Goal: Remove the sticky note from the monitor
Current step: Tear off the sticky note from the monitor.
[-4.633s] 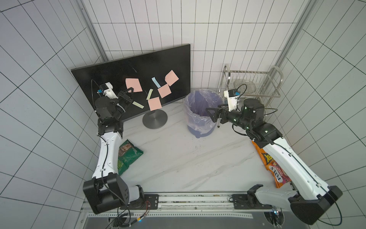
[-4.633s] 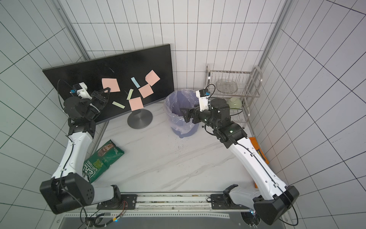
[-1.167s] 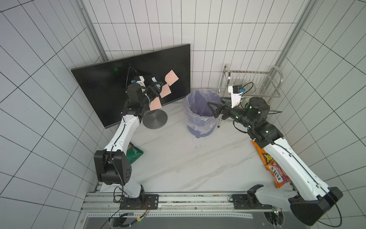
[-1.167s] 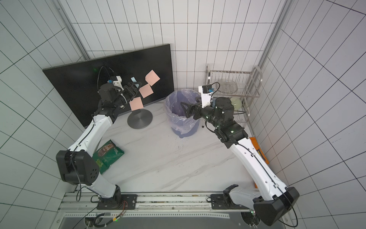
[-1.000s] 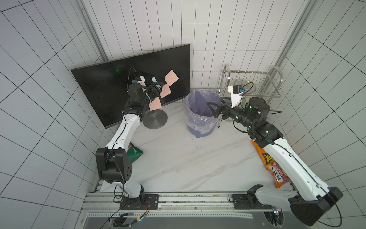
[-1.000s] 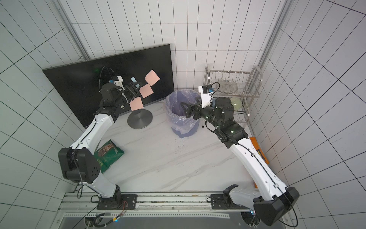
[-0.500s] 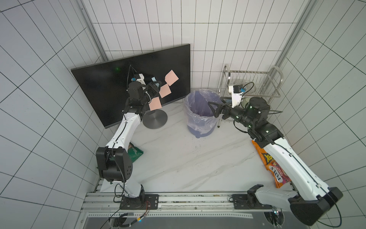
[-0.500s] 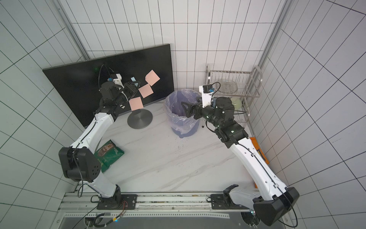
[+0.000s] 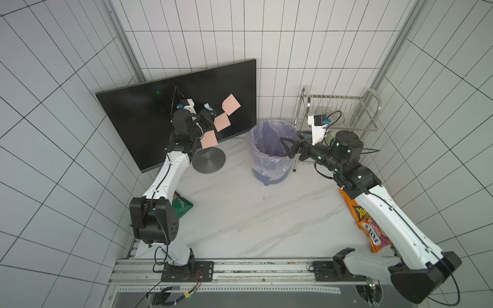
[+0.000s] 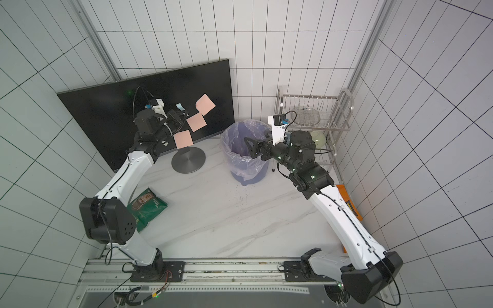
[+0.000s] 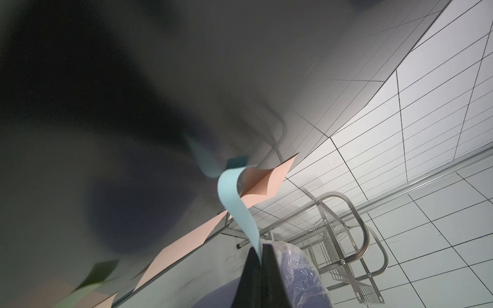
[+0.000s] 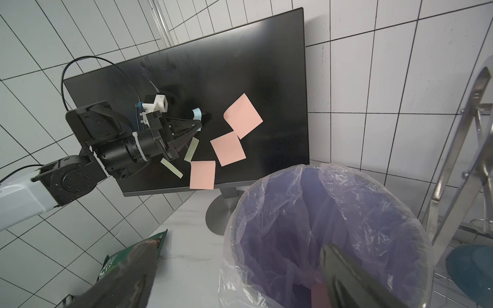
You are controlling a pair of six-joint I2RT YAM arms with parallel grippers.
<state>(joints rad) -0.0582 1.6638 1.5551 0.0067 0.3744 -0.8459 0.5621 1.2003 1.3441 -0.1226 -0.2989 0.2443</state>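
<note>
Step in hand: grasp. Left gripper (image 11: pixel 261 249) was clamped on free end of blue sticky note (image 11: pixel 236 202); note's other end appeared stuck to monitor (image 9: pixel 138 120) screen. Right gripper (image 9: pixel 286 148) was open, well apart from monitor. Next move, as judged: peel note off screen, grip kept firm.

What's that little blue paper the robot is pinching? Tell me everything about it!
The blue note is a narrow strip of thin, light blue paper. It bends in a soft curl. One end is pinched between the shut jaws of the left gripper. The other end reaches the black monitor and looks still stuck there. Pink notes sit on the screen beside it, apart from it.
</note>
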